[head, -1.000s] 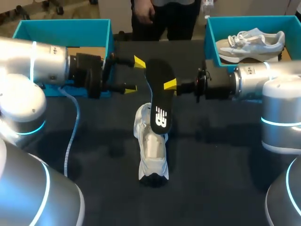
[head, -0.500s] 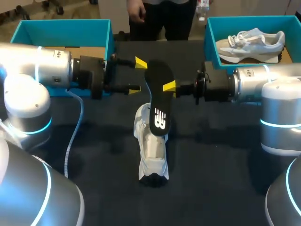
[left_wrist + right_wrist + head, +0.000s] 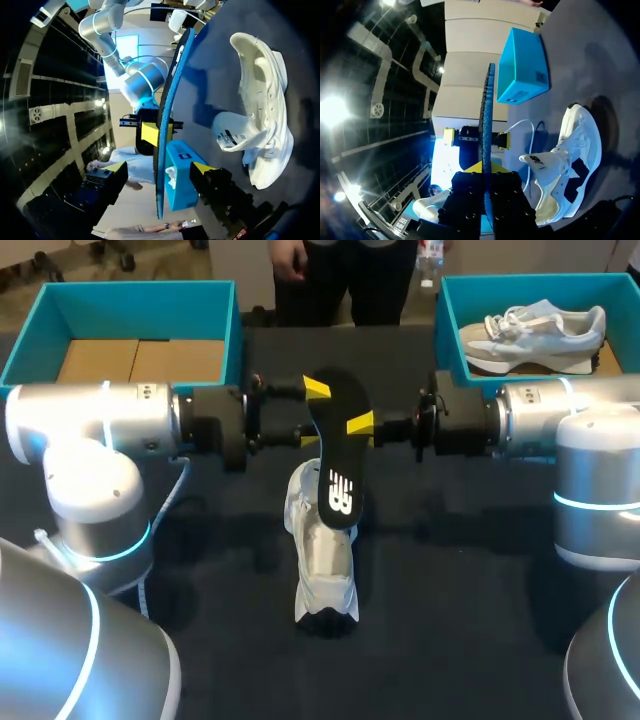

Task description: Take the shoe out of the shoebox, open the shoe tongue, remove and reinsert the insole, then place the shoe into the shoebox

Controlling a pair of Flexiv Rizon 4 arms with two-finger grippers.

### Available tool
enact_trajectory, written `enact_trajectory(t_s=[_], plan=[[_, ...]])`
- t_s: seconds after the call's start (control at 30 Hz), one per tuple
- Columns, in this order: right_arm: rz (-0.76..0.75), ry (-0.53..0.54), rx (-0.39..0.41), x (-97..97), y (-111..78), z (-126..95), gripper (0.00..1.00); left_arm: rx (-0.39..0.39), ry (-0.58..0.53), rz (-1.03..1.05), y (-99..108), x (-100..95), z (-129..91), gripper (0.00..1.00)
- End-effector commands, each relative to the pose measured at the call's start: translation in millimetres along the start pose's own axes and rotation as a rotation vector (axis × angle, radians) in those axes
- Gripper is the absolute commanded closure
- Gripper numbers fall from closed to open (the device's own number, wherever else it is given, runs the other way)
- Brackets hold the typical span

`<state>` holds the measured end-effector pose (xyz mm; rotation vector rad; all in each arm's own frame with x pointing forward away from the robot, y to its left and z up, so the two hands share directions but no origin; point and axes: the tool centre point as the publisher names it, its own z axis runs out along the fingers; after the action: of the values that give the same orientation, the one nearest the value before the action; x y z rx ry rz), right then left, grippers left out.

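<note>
My right gripper (image 3: 362, 424) pinches the black insole (image 3: 340, 455) by its rim, holding it roughly flat over the white shoe (image 3: 322, 560). The shoe lies on the dark table (image 3: 480, 620), outside the right shoebox (image 3: 448, 310) (a second shoe (image 3: 535, 335) sits in that one). My left gripper (image 3: 312, 413) is spread, one finger on either side of the insole's far end, seemingly without touching it.
</note>
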<state>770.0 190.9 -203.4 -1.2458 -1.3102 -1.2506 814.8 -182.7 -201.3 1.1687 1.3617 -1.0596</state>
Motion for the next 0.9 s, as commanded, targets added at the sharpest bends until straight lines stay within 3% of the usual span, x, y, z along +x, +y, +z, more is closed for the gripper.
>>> enact_trajectory(t_s=[0.03, 0.17, 0.37, 0.67, 0.83, 0.9], plan=[[0.000, -0.003, -0.001, 0.1, -0.6, 1, 1.00, -0.003, -0.019, 0.007, 2, 1.3, 9, 0.30], [0.000, -0.003, -0.001, 0.1, -0.6, 1, 1.00, -0.014, -0.023, 0.012, 2, -0.1, 13, 0.40], [0.000, -0.003, -0.001, 0.1, -0.6, 1, 1.00, -0.034, -0.013, 0.015, 6, 2.1, 19, 0.41], [0.000, -0.003, -0.001, 0.1, -0.6, 1, 1.00, -0.030, -0.017, 0.026, 4, -1.3, 22, 0.77], [0.000, -0.003, -0.001, 0.1, -0.6, 1, 1.00, -0.029, -0.016, 0.032, 3, -1.9, 22, 0.87], [0.000, -0.003, -0.001, 0.1, -0.6, 1, 1.00, -0.027, -0.015, 0.032, 4, -1.5, 23, 0.96]])
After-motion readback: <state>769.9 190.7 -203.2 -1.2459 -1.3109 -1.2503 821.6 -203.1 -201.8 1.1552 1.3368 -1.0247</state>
